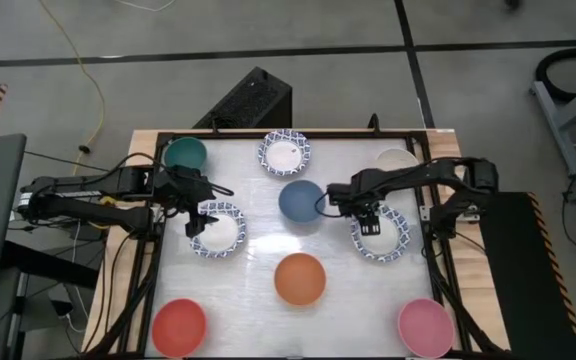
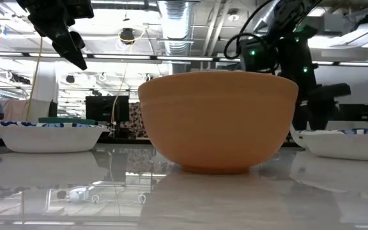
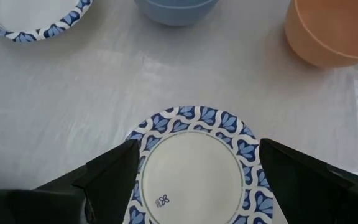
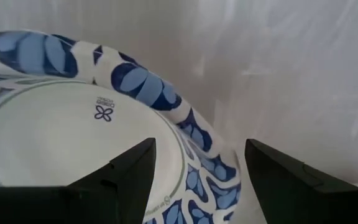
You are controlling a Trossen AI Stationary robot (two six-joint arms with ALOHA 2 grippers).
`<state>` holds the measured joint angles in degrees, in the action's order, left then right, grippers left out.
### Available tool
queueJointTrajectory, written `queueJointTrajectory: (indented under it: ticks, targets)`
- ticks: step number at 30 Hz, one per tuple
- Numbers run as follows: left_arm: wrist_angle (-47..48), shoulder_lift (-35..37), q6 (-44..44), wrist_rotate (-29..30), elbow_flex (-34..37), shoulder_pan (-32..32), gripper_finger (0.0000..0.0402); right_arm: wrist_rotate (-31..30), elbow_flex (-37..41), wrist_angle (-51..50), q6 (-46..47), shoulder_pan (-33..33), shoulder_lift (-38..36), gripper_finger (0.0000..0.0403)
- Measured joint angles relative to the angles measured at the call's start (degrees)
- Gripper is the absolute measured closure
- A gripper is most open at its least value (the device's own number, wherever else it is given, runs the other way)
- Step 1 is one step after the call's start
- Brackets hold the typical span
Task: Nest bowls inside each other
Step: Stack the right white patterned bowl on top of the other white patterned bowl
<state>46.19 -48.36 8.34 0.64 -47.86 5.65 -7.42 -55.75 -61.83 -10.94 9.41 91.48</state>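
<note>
Both claws wide over patterned bowls, nothing held.
Right claw (image 1: 369, 212) straddling right bowl (image 1: 388, 240) rim: lower squarely, pinch rim. Left claw (image 1: 201, 214) above left bowl (image 1: 218, 232).

Overhead ceiling lights (image 2: 177, 16) are washing everything pretty evenly, glare is streaking across the glossy surface (image 1: 258, 250), and the right wrist's patterned bowl (image 4: 135, 87) is looking soft and blurry up close.

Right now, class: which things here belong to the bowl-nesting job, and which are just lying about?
Job:
teal bowl
three patterned bowls
blue bowl
cream bowl
orange bowl
red bowl
pink bowl

Lying about:
black box
yellow cable
</note>
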Motion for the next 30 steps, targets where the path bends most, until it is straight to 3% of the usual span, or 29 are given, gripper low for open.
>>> queueJointTrajectory:
  ticks: [3,6,13,15,19,24,30]
  targets:
    - [0.0,0.0,0.0,0.0,0.0,0.0,0.0081,-0.08,0.0,-0.5,-0.01,0.02,1.23,0.0142]
    - [0.0,0.0,0.0,0.0,0.0,0.0,0.0081,-0.23,0.04,-1.22,0.2,0.02,1.72,0.018]
    - [-0.02,0.0,0.0,0.02,0.02,0.0,0.0081,0.13,-0.04,-3.6,4.32,0.36,0.92,0.0359]
    - [-0.04,0.0,0.04,0.0,0.02,0.0,0.0081,0.12,-0.02,-5.42,5.48,0.5,1.21,0.0388]
    - [-0.07,0.0,0.31,0.02,0.02,0.0,0.0081,0.83,-0.02,-6.52,7.89,0.52,1.16,0.0384]
    - [-0.09,0.0,0.34,0.0,0.02,0.0,0.0081,9.39,-0.41,-6.81,8.34,1.39,1.14,0.0396]
    - [-0.11,0.0,0.39,0.02,0.02,0.0,0.0081,15.22,-6.09,-11.17,10.94,3.34,1.14,0.0397]
